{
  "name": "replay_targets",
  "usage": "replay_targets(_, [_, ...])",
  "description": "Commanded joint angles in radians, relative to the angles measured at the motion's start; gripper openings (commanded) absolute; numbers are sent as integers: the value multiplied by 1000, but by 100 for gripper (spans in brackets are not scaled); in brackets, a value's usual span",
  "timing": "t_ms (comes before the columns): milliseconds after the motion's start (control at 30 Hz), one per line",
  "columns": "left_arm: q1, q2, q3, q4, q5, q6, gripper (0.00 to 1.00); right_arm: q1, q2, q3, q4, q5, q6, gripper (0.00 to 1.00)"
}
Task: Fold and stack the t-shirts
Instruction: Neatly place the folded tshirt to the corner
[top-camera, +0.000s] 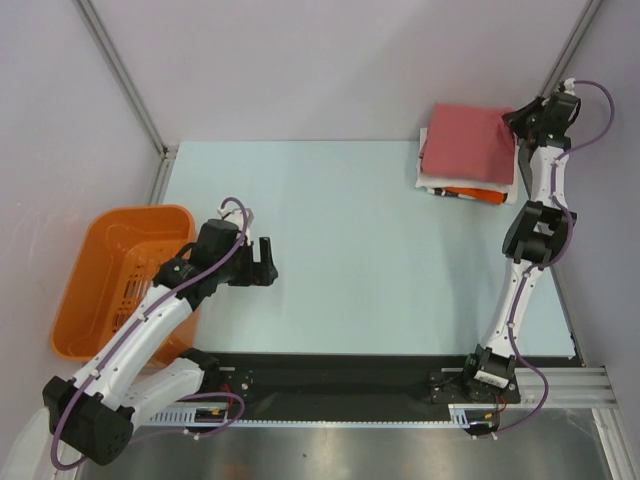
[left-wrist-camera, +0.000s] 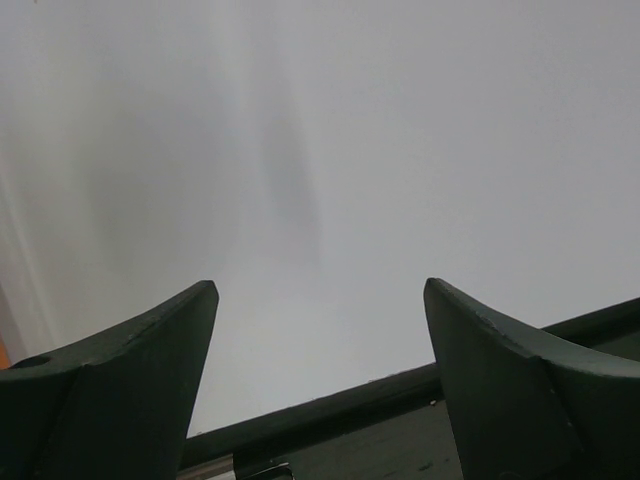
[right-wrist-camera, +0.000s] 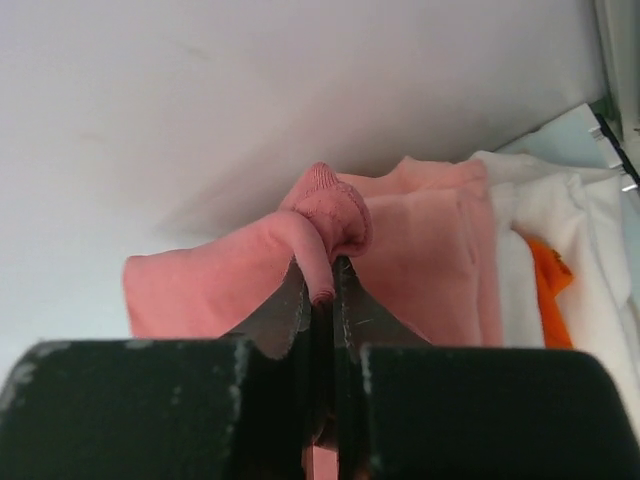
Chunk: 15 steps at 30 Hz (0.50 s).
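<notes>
We see a robotics lab cell: a pale blue worktop (top-camera: 360, 250) boxed by plain lilac wall panels (top-camera: 320, 60) on aluminium frame posts (top-camera: 118, 68), with a black mounting rail (top-camera: 340, 372) along its near edge.

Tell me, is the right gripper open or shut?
Shut on the red t-shirt: the right gripper pinches a bunched fold of its cloth.

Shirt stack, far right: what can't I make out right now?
Top view: right arm hides the right edge of the stack; layer count unclear.
Right wrist view: right pincer, shut on the top shirt, blocks the cloth beneath.
Left wrist view: open left pincer sees only table.
</notes>
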Motion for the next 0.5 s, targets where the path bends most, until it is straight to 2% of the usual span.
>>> replay_targets(0, [1, 6, -2, 26, -14, -4, 90, -20, 26, 23, 118, 58, -34, 6])
replay_targets(33, [1, 9, -2, 26, -12, -4, 90, -20, 37, 25, 116, 61, -34, 32])
replay_targets(100, [1, 11, 0, 26, -11, -5, 90, -21, 38, 29, 101, 78, -49, 64])
replay_targets(133, [1, 7, 0, 24, -11, -4, 90, -23, 26, 26, 96, 95, -55, 92])
replay_targets(167, [1, 6, -2, 24, -12, -5, 90, -24, 15, 22, 84, 108, -61, 99])
replay_targets(333, [1, -6, 0, 24, -14, -5, 90, -43, -109, 0, 69, 168, -78, 100])
replay_targets(467, [1, -28, 0, 24, -18, -5, 90, -67, -222, -73, 52, 217, -32, 100])
